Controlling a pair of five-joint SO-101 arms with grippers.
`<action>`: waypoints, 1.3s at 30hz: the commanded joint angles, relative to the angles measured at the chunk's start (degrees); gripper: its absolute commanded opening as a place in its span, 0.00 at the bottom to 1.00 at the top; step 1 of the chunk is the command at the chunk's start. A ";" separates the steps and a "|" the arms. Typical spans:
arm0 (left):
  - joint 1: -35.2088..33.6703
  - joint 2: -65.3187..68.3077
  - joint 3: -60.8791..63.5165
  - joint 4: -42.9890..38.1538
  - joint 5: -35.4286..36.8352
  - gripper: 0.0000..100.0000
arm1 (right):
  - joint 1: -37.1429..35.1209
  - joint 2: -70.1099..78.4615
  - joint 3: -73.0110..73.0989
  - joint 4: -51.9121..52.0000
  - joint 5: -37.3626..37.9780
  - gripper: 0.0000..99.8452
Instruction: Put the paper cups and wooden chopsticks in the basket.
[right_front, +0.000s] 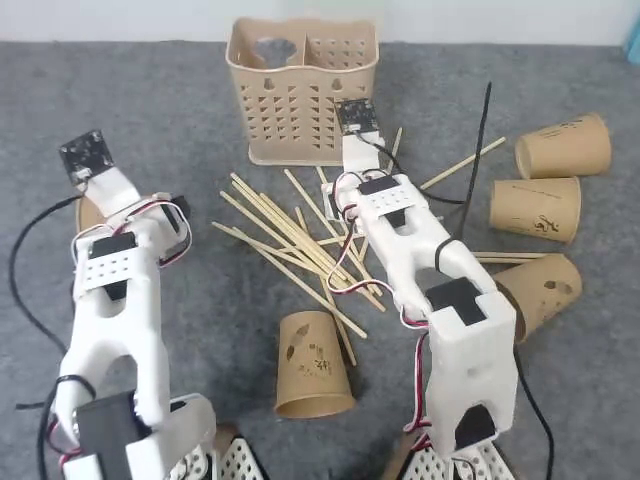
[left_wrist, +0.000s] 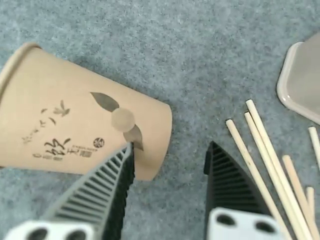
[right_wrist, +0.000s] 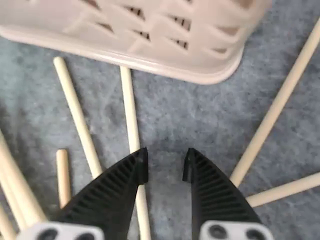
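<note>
Grasping is starting: we are holding our left gripper (left_wrist: 171, 150) about half open, empty, at a tan paper cup (left_wrist: 75, 125) lying sideways, and our right gripper (right_wrist: 165, 160) narrowly open, empty, beside a pale wooden chopstick (right_wrist: 131, 115) near the beige slotted basket (right_wrist: 150, 30); both probably need straddling, then closing.

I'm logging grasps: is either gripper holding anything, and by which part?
Nothing is held. The left gripper is open beside the base of a paper cup; the right gripper is open beside a wooden chopstick.
</note>
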 joint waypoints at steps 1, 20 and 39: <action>0.44 0.53 -0.66 -1.05 0.53 0.22 | -1.98 -0.84 -2.81 0.75 4.92 0.11; 0.26 0.53 -0.57 -1.05 0.44 0.22 | -9.98 -2.24 -2.55 13.93 17.76 0.01; 0.44 0.53 -0.57 -1.14 0.35 0.22 | -10.07 -11.21 -0.53 19.03 9.58 0.16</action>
